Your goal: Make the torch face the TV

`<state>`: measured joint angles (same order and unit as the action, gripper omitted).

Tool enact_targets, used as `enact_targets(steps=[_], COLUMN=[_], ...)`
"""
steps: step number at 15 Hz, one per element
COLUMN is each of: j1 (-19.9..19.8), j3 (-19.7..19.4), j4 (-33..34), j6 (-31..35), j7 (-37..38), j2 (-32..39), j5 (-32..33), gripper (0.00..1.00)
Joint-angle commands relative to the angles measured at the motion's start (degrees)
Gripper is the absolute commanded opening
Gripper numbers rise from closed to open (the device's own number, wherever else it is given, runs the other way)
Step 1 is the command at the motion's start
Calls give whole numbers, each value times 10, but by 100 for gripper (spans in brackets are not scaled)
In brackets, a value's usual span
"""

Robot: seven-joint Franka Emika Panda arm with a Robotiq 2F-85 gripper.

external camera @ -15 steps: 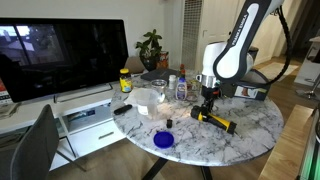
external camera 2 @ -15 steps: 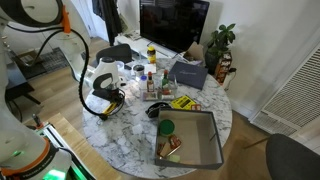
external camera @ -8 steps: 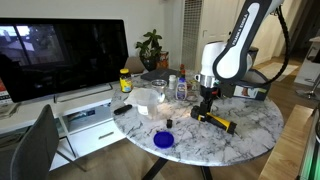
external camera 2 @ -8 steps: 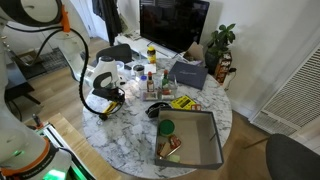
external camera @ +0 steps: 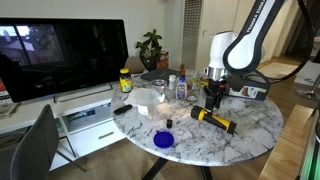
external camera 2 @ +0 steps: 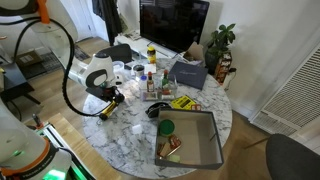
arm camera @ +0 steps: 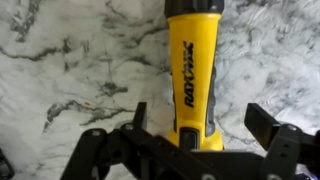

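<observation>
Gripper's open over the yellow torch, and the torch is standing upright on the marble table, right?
Not upright. The torch lies flat on its side on the marble table, as the wrist view shows. The rest holds: the gripper is open over it.

torch [arm camera: 193, 70] cut off at wrist view's top, TV [external camera: 60, 55] cropped at left

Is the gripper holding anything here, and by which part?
Nothing is held. The gripper is open over the torch, with its fingers clear of the yellow body on both sides.
</observation>
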<state>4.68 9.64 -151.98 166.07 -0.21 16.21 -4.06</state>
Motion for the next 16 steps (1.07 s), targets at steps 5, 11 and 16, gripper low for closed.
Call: enact_targets(steps=[5, 11, 16], j1=[-24, -9, -13], j3=[24, -20, -33], j4=[-58, -51, -46], j6=[-82, -143, -175], j7=[-37, -25, -22], j2=[-175, -236, -266], j5=[-103, -61, -37], gripper=[100, 100, 100])
